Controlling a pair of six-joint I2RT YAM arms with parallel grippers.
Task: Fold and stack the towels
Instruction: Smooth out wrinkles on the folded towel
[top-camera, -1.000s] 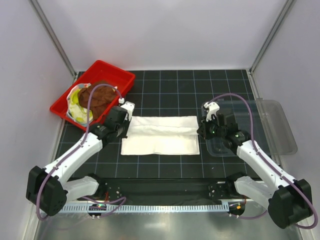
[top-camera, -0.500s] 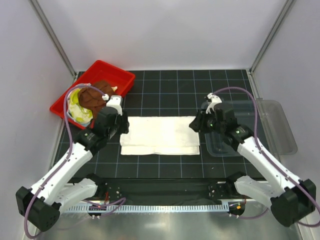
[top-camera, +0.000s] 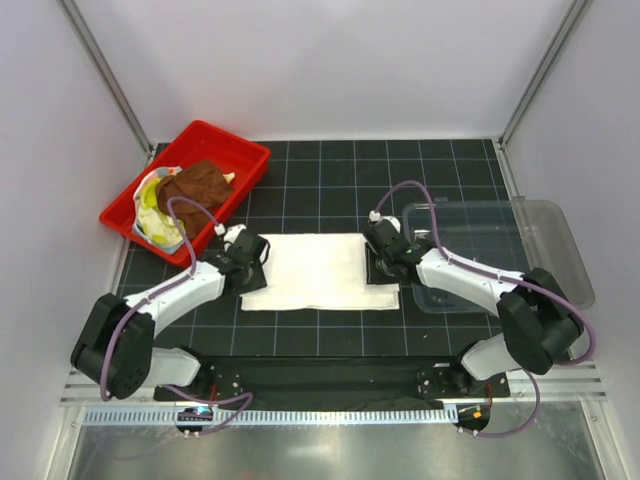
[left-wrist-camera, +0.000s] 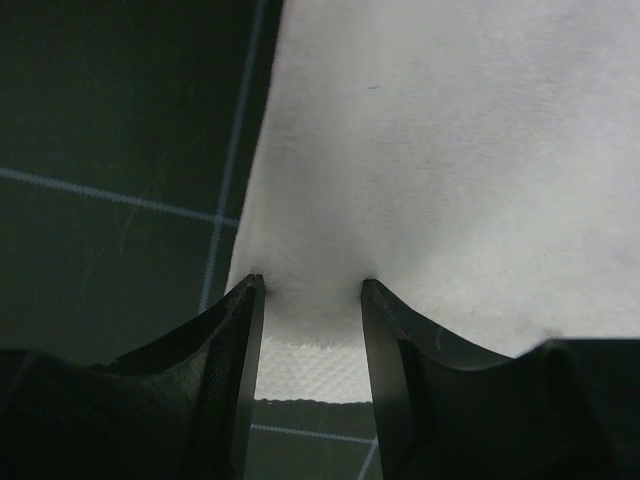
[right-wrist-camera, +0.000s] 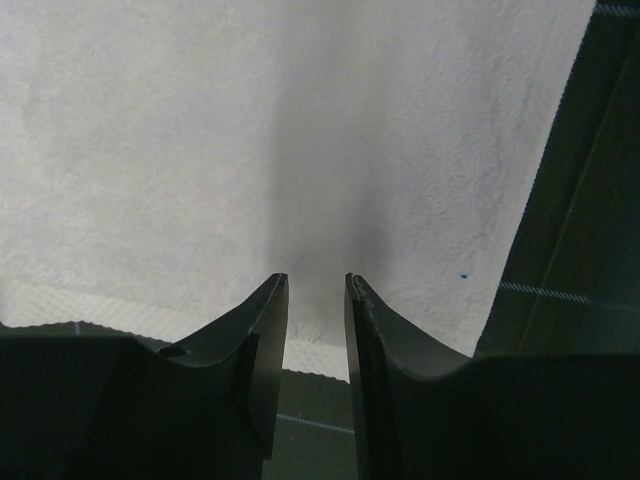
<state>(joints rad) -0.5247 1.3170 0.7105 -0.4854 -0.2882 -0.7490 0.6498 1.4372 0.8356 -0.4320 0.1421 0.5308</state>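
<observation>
Left gripper (left-wrist-camera: 310, 285) rested its parted jaws on the left edge of the white towel (top-camera: 315, 270), the hem showing in the gap between its fingers (left-wrist-camera: 235, 330). Opposite it, the right gripper (right-wrist-camera: 316, 278) pressed down near the towel's right edge with its jaws only a narrow slit apart (the cloth showed through the gap). That towel lay folded flat on the dark gridded table (top-camera: 330, 170) between the two arms, its lower layer reaching a little further to the front than the upper. A brown towel (top-camera: 200, 185) and a yellow-green towel (top-camera: 150, 197) sat heaped in the red tray (top-camera: 240, 146) at far left; the clear bin (top-camera: 560, 250) stood to the right.
</observation>
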